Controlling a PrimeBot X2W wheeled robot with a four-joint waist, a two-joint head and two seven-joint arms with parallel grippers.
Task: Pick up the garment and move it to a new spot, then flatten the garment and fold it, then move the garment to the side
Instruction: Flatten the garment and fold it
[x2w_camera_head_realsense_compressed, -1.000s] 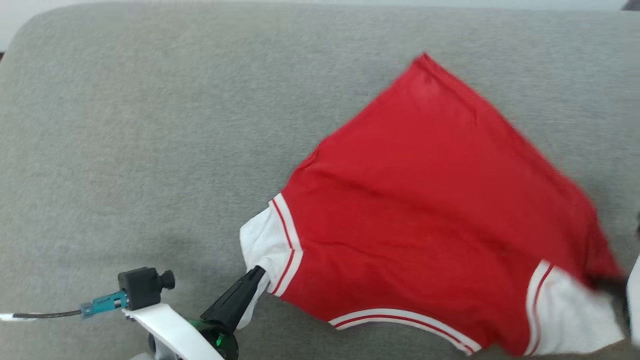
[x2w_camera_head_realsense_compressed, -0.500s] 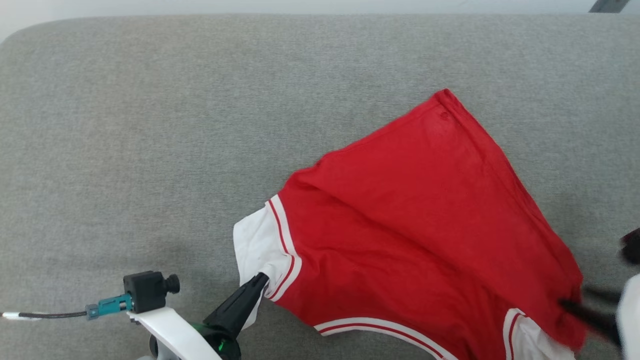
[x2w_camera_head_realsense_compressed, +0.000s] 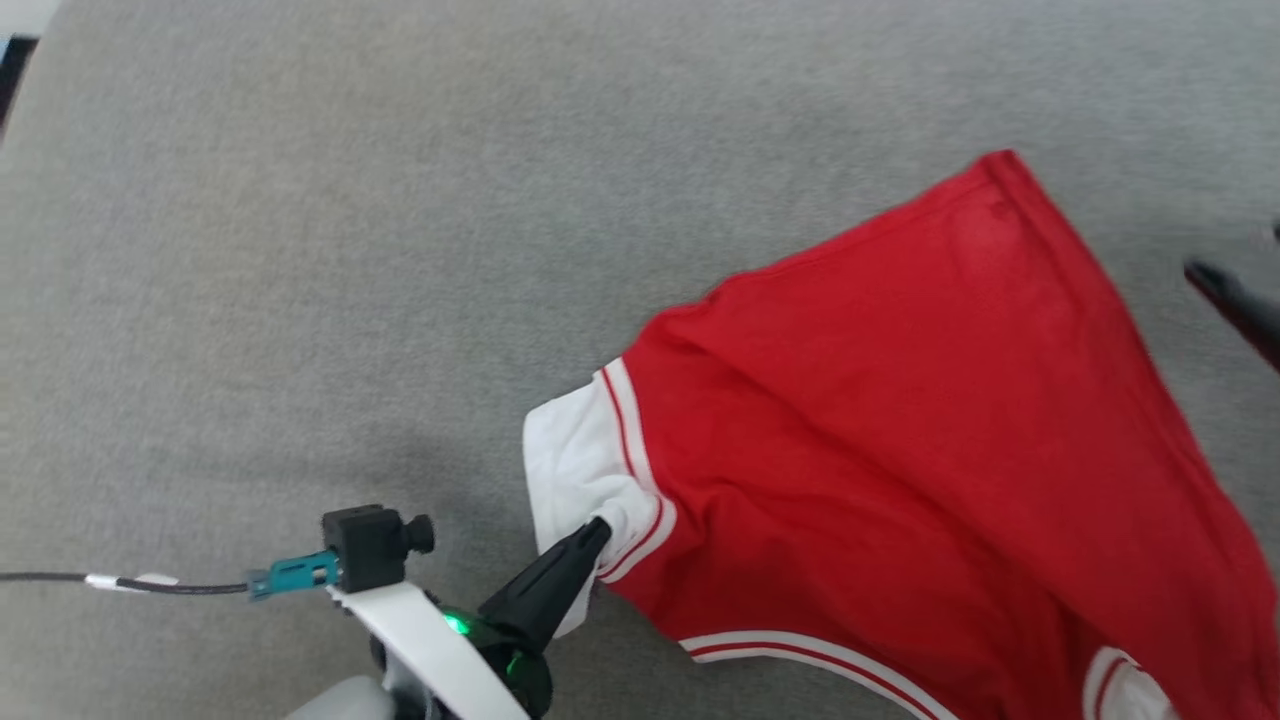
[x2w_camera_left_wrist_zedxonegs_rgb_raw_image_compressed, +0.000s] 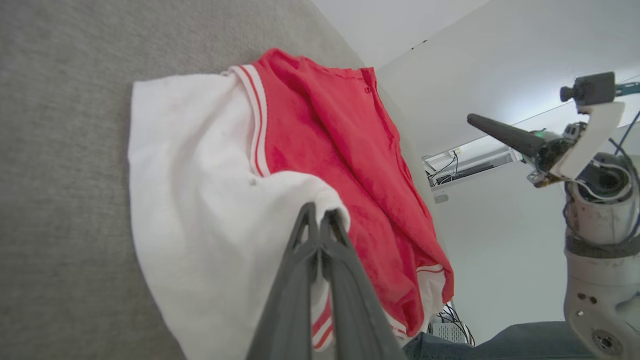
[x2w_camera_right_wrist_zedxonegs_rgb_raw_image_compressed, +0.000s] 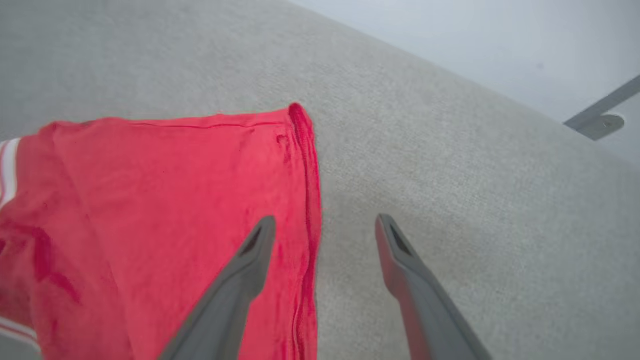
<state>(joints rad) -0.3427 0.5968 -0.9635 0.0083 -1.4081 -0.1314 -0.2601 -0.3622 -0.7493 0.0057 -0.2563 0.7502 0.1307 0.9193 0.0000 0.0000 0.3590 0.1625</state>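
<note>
In the head view, a red short-sleeved T-shirt of thin fabric (x2w_camera_head_realsense_compressed: 900, 430) lies spread toward the right of a grey cloth-covered surface (x2w_camera_head_realsense_compressed: 300, 250). The left gripper (x2w_camera_head_realsense_compressed: 597, 530) meets its white sleeve end.

In the left wrist view, the two dark fingers are pressed together on a fold of that white sleeve.

In the right wrist view, the right gripper (x2w_camera_right_wrist_zedxonegs_rgb_raw_image_compressed: 325, 221) is spread wide and holds nothing. One finger is over the shirt's red hem edge, the other over bare surface.

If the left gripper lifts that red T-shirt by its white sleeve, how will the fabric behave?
Probably floppy: the thin red T-shirt creases and drapes where the left gripper pinches its white sleeve. Likely light, since one pinch bunches it. It may drag on the grey fabric surface, not slide.
</note>
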